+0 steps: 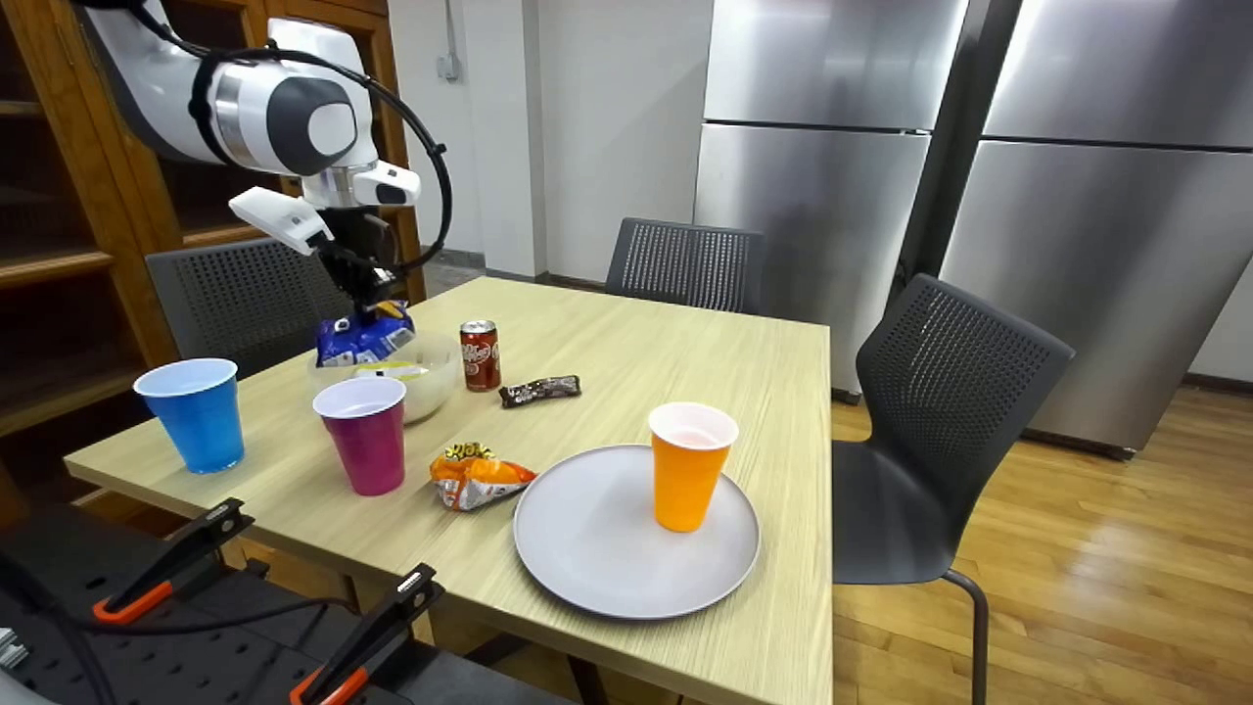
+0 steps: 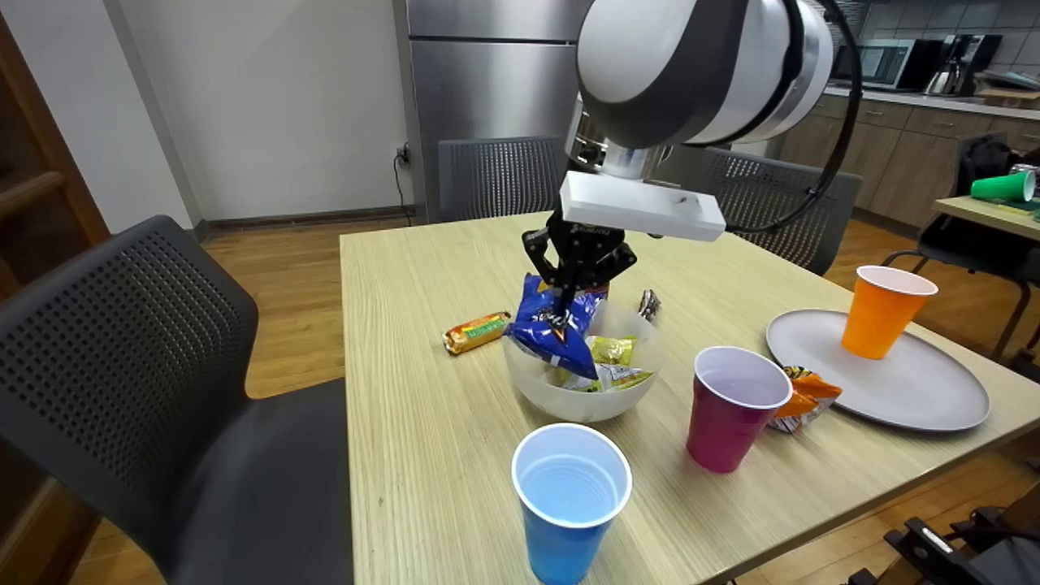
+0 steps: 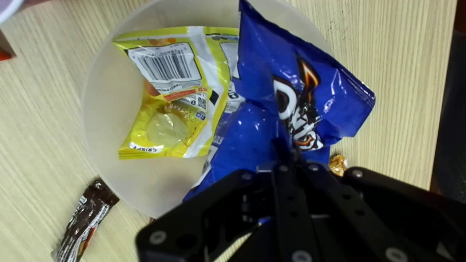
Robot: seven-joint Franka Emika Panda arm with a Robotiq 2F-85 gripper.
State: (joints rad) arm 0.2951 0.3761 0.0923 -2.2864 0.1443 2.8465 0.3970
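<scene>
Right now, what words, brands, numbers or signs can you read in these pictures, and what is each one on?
"D" and "rit", Doritos lettering broken by creases: blue bag
"Dr Pepper": can
"CRISPY": yellow bag
Too small or blurred to read: the digits by the barcode, and the print on the dark bar, orange bag, roll and pincer.

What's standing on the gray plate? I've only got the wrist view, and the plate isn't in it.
Observer: An orange cup stands upright on the gray plate, in both exterior views.
Operator: My gripper, shut on the blue Doritos bag, covers most of the gold wrapper. What's hidden?
Observer: A green patch on its side, seen in an exterior view.
Operator: Any other cup outside my picture?
Observer: Yes, a blue cup stands upright on the table.
</scene>
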